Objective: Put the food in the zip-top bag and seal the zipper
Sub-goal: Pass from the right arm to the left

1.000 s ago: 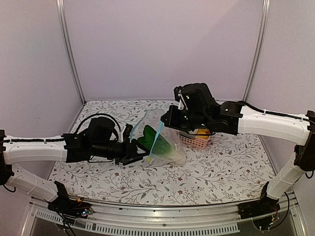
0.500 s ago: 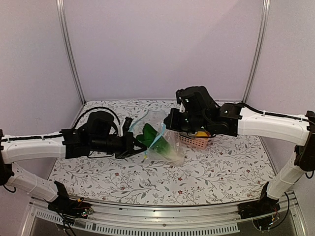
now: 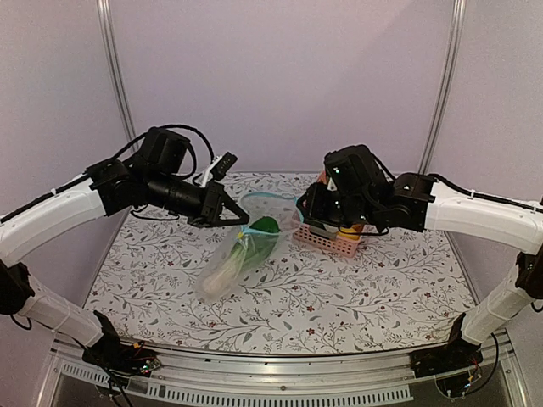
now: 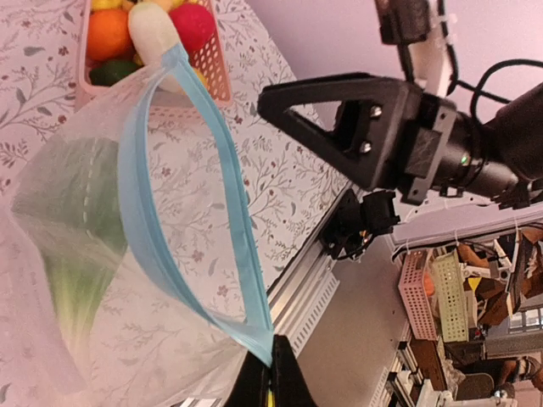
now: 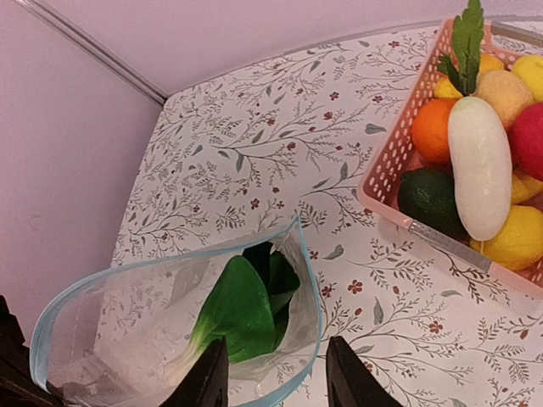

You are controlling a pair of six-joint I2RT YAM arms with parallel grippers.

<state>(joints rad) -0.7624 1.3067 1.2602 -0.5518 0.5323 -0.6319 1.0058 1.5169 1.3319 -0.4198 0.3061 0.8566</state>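
The clear zip-top bag [image 3: 222, 270] hangs from my left gripper [image 3: 241, 220], which is raised above the table and shut on one end of the light-blue zipper [image 4: 233, 212]. The mouth gapes open in a loop. Inside lies the bok choy [image 5: 242, 318], leaves toward the mouth, white stem lower down. My right gripper [image 5: 276, 381] stands open just over the mouth's far rim, holding nothing. The red-pink fruit [image 5: 530, 140] and a pale peach fruit [image 5: 505, 89] sit in the pink basket [image 5: 386, 182].
The basket [image 3: 335, 244] stands at the back right, under my right wrist. It also holds an orange [image 5: 433, 127], a long white vegetable [image 5: 479, 165], a dark green fruit [image 5: 428, 199] and yellow pieces. Purple walls close the back and sides.
My left gripper shut on the zipper end and lifted it up and back, so the bag now hangs. My right gripper opened, let go of the rim and shifted right.
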